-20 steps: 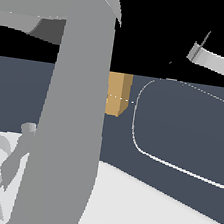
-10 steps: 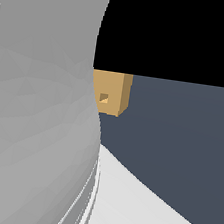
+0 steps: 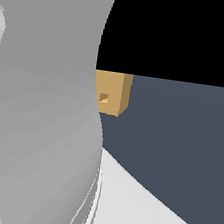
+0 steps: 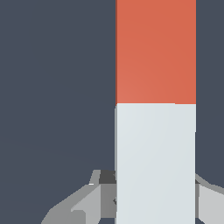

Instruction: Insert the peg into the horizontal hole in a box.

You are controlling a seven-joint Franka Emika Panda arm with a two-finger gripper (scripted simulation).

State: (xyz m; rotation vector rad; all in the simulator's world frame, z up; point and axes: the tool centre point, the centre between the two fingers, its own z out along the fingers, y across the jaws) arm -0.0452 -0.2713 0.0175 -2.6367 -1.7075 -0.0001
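The tan box (image 3: 115, 91) stands on the dark floor in the exterior view, its left part hidden behind my arm (image 3: 39, 104). The hole (image 3: 104, 98) is a small dark square in the face that shows. The peg (image 4: 155, 52) shows only in the wrist view: a long bar, orange-red on its far half and white on the half nearer the camera. My gripper (image 4: 155, 186) is shut on the peg's white half, with one finger (image 4: 94, 199) on one side and the other finger (image 4: 210, 199) on the other. The gripper and peg are hidden in the exterior view.
My grey arm fills the exterior view's left half and blocks what lies behind it. A pale curved surface (image 3: 150, 215) spreads across the lower part of that view, over the dark floor (image 3: 180, 144).
A second ago the arm was narrower in the exterior view, and an oval outline and a grey bar showed at the right. Since half a second ago the arm has moved slightly to the right in that view.
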